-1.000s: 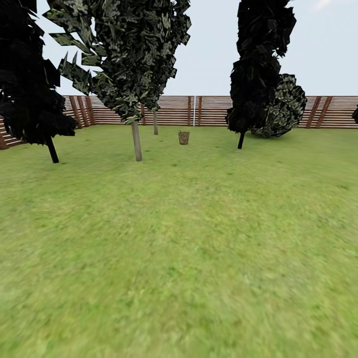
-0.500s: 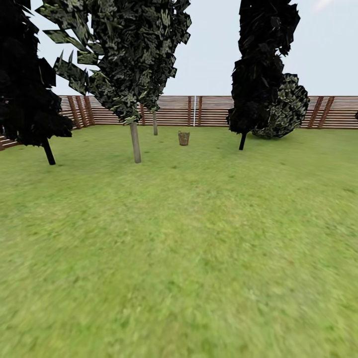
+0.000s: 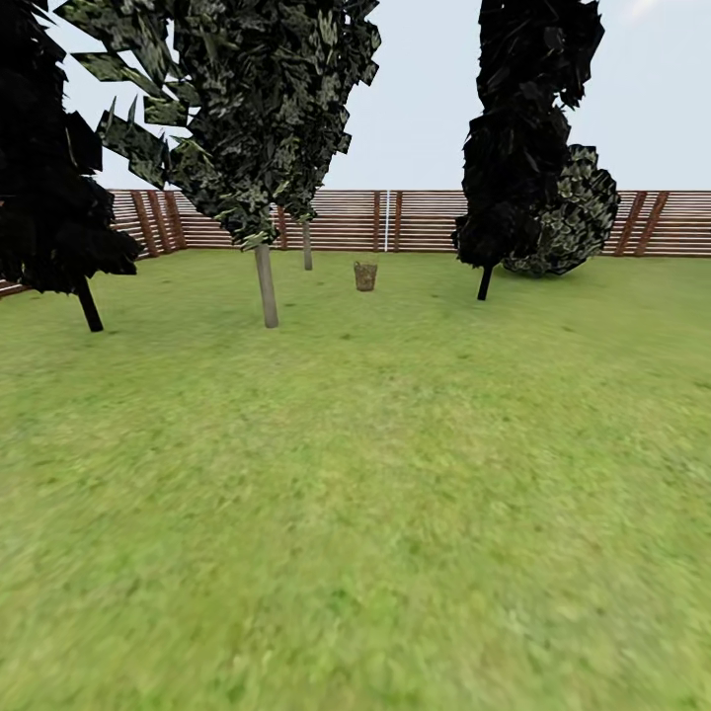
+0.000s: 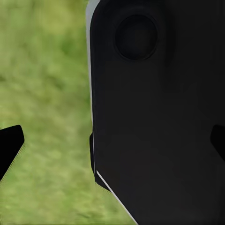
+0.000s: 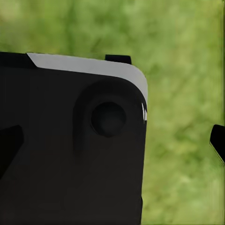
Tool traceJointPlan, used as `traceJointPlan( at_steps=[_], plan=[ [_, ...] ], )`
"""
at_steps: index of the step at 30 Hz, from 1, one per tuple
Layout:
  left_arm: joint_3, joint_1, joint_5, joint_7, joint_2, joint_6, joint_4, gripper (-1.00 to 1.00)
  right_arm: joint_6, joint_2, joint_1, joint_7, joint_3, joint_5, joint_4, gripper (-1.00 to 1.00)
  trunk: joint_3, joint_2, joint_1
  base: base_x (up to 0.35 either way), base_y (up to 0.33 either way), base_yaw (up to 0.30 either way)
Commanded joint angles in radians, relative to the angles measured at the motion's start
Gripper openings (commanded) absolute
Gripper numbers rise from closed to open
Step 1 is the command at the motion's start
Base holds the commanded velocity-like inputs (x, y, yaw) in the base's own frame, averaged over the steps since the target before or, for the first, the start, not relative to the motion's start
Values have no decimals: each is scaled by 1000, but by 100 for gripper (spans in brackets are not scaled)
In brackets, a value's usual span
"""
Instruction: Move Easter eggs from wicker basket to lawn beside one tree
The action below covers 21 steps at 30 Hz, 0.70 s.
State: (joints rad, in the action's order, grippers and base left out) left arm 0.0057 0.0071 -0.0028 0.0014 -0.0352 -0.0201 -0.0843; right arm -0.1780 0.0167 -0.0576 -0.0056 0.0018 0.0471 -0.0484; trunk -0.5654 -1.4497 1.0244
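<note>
view creeps forward since a second ago, base closing in | small brown woven wicker basket [image 3: 365, 276] far ahead on mottled green lawn [image 3: 395, 494], near grey-trunked tree [image 3: 266, 285] | eggs too small to tell | both grippers' openness: cannot tell

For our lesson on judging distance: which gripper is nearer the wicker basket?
Neither, clearly: the wicker basket stands far ahead on the lawn, near the head view's middle. Left gripper and right gripper both hang over grass by the robot.
</note>
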Motion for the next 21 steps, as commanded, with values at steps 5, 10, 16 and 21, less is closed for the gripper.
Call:
traceJointPlan(
  at_steps=[5,10,16,21],
  plan=[
    [0,1,0,0,0,-1,-2,100,-3,0,-1,-1,0,4,1,100,-1,0,1,323,0,0],
    [0,1,0,0,0,-1,-2,100,-3,0,0,-1,0,5,1,100,-1,0,1,323,0,0],
    [0,1,0,0,0,-1,-2,100,-3,0,-1,-1,0,5,1,100,-1,0,1,323,0,0],
    [0,1,0,0,0,-1,-2,100,-3,0,-1,-1,0,5,1,100,-1,0,1,324,0,0]
  ],
)
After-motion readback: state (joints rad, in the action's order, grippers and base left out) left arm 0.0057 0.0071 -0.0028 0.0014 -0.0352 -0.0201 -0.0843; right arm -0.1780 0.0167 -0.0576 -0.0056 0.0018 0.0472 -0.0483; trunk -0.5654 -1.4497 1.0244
